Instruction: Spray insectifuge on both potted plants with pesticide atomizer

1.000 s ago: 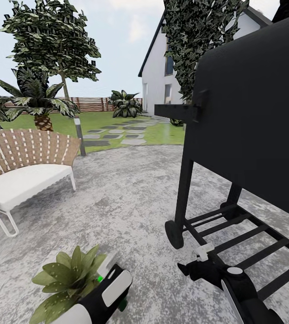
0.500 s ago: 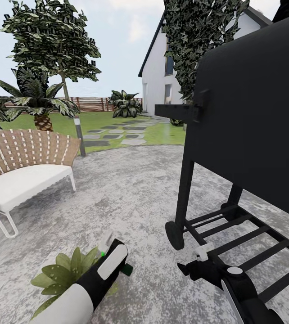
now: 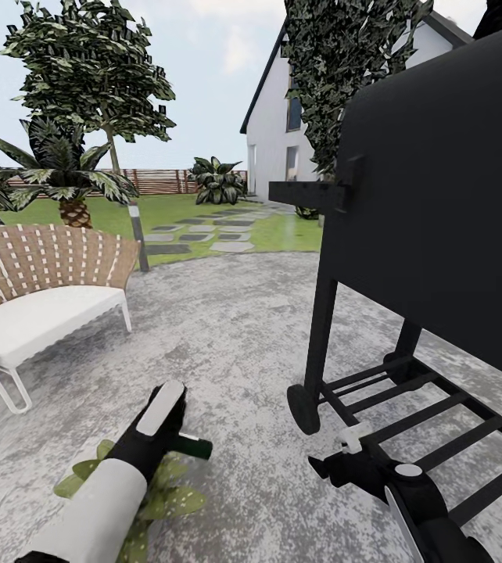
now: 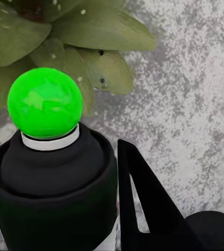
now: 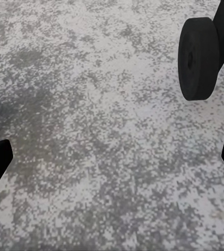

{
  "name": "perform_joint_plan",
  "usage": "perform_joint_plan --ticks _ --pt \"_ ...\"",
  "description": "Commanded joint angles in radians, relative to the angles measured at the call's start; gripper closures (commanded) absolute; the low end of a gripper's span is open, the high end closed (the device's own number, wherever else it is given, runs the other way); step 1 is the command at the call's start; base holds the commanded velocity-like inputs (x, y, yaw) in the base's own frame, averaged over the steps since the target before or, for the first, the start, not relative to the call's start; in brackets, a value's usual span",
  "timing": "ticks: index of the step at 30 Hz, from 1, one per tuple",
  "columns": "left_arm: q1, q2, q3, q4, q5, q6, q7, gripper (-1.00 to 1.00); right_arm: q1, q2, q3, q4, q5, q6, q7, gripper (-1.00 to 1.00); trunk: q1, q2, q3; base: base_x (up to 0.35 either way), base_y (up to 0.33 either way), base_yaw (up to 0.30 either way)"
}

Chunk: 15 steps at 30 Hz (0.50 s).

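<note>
Atomizer (image 4: pixel 49 157) green cap, speckled plant (image 4: pixel 86 36)

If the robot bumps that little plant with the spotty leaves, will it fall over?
Probably not easily. The potted plant sits low and spreads wide on the flat stone patio, so it would likely slide. Its broad leaves look soft and would probably bend.

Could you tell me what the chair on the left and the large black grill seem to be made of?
The chair looks like woven wicker or rattan: tan strips interlaced across its curved back, with a matte white cushion and thin pale legs, possibly metal. The grill appears to be painted metal, given its uniformly black, smooth, faintly glossy body on slim bar-like legs and rack.
</note>
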<state>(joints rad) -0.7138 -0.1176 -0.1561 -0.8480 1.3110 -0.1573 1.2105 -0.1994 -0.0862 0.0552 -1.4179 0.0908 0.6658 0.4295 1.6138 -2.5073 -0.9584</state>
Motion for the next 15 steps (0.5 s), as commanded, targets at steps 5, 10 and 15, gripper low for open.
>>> perform_joint_plan --ticks 5,10,15 --pt "-0.049 0.039 0.192 -0.058 0.031 0.199 0.099 1.00 0.000 0.000 -0.001 -0.001 0.001 0.000 0.000 -1.00 0.000 0.000 0.000 0.000 0.000 0.000" --pt "-0.091 0.141 0.236 0.128 0.242 0.359 -0.023 1.00 0.000 0.000 -0.001 -0.001 0.001 0.000 0.000 -1.00 0.000 0.000 0.000 0.000 0.000 0.000" --pt "-0.092 0.132 0.229 0.124 0.237 0.360 -0.062 1.00 0.000 -0.001 -0.002 -0.001 0.001 0.000 0.000 -1.00 0.000 0.000 0.000 0.015 0.000 0.000"
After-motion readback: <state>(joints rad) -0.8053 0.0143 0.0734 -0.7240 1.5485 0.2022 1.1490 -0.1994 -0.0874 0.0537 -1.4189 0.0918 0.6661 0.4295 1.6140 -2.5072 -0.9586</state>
